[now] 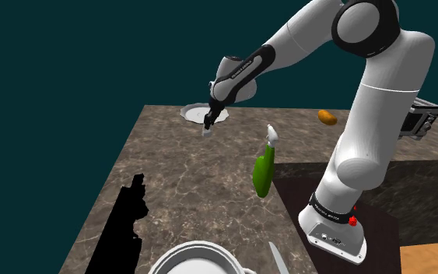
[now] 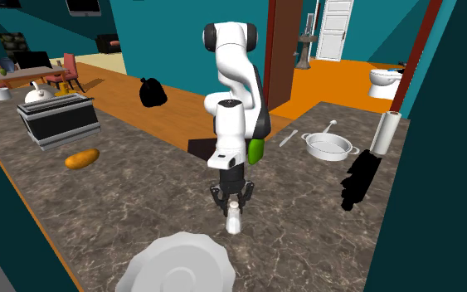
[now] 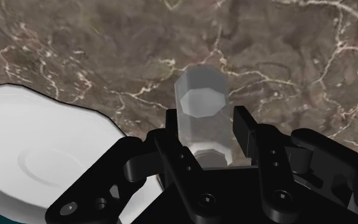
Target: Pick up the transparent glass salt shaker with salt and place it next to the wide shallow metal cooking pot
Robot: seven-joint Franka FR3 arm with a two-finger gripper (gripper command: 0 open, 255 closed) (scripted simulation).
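The clear salt shaker (image 2: 234,219) stands upright on the marble counter (image 2: 140,207), just beside a white plate (image 2: 182,265). My gripper (image 2: 234,199) hangs right over it, open, with its fingers straddling the shaker's upper part. In the wrist view the shaker (image 3: 199,111) sits between the two fingers (image 3: 244,127), with a small gap on one side. In the shoulder view the gripper (image 1: 209,121) and shaker (image 1: 207,131) are at the counter's far end by the plate (image 1: 196,114). The wide shallow metal pot (image 2: 328,148) stands far from the gripper, at the shoulder view's bottom edge (image 1: 197,261).
A green spray bottle (image 1: 264,167) stands near the arm's base. A black silhouette object (image 1: 124,226) lies by the counter's edge near the pot, and a paper roll (image 2: 386,133) stands beyond it. An orange loaf (image 2: 82,158) and a toaster oven (image 2: 57,120) sit on the other side.
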